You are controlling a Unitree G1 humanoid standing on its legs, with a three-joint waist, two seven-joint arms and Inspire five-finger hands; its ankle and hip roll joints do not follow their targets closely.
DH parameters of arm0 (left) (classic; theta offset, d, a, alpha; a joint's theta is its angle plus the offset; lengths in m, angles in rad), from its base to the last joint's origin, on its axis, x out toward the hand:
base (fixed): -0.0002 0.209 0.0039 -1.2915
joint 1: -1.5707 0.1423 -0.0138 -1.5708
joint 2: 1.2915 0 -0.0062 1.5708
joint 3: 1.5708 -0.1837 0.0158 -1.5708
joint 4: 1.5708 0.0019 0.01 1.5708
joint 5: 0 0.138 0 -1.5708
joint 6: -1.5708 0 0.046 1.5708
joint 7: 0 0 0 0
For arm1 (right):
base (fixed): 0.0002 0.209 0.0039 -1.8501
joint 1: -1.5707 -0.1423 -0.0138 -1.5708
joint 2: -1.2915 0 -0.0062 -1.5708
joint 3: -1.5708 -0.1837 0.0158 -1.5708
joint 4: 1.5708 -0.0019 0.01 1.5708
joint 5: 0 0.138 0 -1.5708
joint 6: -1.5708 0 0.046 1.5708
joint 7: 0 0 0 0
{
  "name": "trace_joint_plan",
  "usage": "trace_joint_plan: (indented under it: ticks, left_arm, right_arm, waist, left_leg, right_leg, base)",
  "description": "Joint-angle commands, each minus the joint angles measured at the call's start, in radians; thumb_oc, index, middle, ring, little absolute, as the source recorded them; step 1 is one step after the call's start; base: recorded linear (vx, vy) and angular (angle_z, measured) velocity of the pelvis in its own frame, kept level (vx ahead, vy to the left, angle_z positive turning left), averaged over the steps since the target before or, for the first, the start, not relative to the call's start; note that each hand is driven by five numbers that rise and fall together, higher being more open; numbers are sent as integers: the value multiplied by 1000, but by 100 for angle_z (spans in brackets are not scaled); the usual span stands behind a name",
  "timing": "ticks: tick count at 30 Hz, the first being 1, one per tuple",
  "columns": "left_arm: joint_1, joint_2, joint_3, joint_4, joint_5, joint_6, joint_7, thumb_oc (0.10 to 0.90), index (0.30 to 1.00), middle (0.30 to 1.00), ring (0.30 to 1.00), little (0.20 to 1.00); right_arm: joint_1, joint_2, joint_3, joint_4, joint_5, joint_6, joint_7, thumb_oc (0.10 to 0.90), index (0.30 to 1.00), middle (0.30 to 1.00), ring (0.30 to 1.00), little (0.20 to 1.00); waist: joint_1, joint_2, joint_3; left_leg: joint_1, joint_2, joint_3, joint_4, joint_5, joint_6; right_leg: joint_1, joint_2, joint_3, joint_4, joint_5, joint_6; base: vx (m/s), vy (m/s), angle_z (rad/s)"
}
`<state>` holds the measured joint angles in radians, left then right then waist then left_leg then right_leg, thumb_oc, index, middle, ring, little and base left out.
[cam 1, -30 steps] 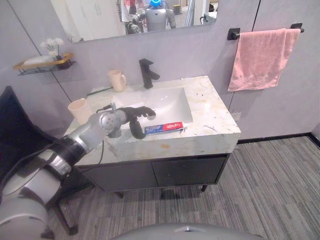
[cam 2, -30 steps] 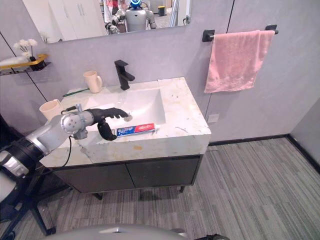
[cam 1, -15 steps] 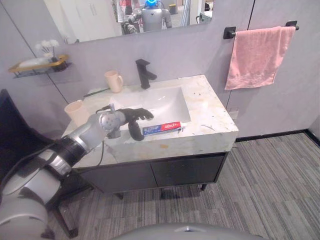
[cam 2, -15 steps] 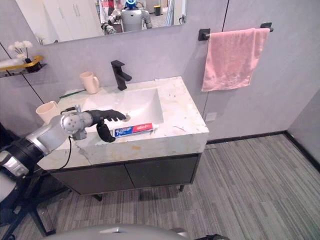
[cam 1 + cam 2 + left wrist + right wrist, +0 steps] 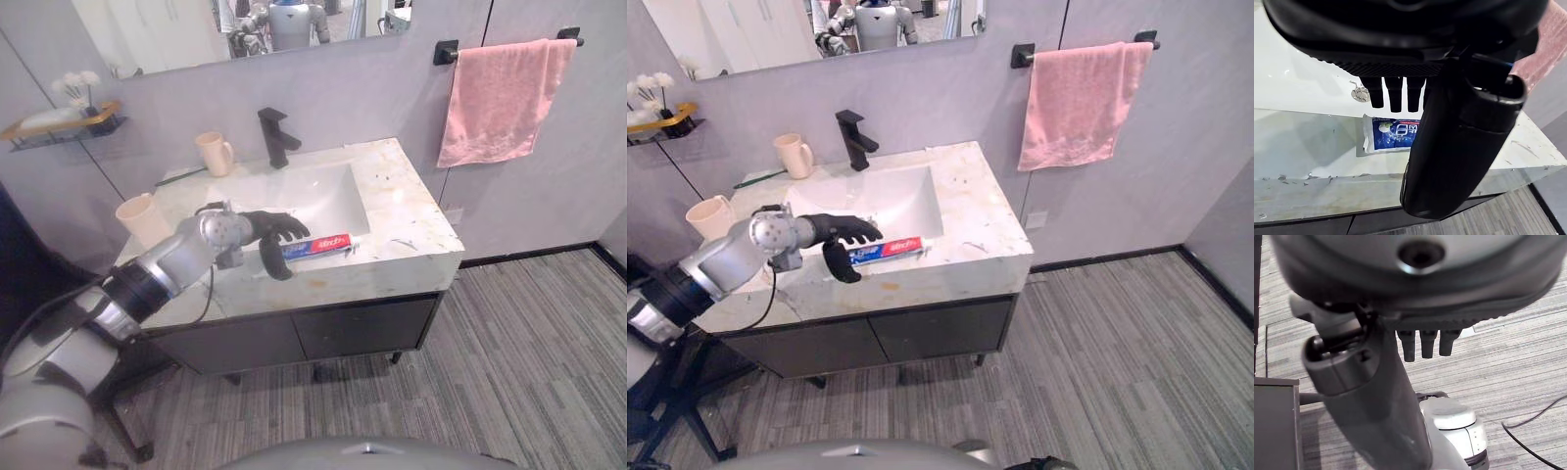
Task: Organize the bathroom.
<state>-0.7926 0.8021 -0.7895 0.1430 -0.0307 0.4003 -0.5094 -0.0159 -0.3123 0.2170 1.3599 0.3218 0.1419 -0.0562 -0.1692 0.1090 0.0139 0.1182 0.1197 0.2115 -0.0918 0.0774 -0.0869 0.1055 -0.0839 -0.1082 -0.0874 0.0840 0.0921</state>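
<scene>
A red, white and blue toothpaste tube [image 5: 318, 244] lies flat on the marble counter [image 5: 407, 225], along the sink's front rim. My left hand [image 5: 265, 231] hovers at the tube's left end, open, fingers stretched over it and thumb hanging down in front. In the left wrist view the tube [image 5: 1393, 137] lies just past the fingertips [image 5: 1394, 92], with the thumb [image 5: 1459, 147] beside it and nothing held. My right hand [image 5: 1376, 396] hangs over the floor, fingers relaxed and open.
A white sink basin [image 5: 313, 196] with a black tap [image 5: 274, 137] sits mid-counter. A cream mug [image 5: 213, 154] stands at the back, another cup [image 5: 142, 219] at the left edge. A pink towel [image 5: 500, 93] hangs on a bar to the right. A wall shelf [image 5: 59, 119] holds flowers.
My left hand has slid right and a little back, so its fingers now reach over the tube's left end. The camera has shifted; the tube lies where it was.
</scene>
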Motion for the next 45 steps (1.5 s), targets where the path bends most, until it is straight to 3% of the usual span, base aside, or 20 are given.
trace_joint_plan:
  ticks: [1,15,45]
  left_arm:
    - [-245,104,52,20,27,-1,5,800,900,900,900,900]
    - [-283,141,32,17,-2,11,-43,800,900,900,900,900]
    - [-249,131,40,-1,84,41,-145,800,900,900,900,900]
  right_arm:
    - [-56,-41,25,13,3,-9,-17,800,900,900,900,900]
    - [-53,-53,11,13,22,-12,-15,800,900,900,900,900]
    - [-44,-48,7,9,33,-13,-13,800,900,900,900,900]
  waist:
    - [0,-13,15]
    - [-1,-6,19]
    - [-5,-9,20]
  left_leg:
    - [53,-32,3,12,-74,42]
    - [54,-36,3,12,-73,42]
    - [54,-40,8,14,-79,47]
  right_leg:
    - [11,15,-8,47,-90,15]
    - [13,14,-15,48,-91,15]
    - [11,18,-12,50,-94,14]
  base:
    - [0,0,0]
    - [0,0,0]
    - [0,0,0]
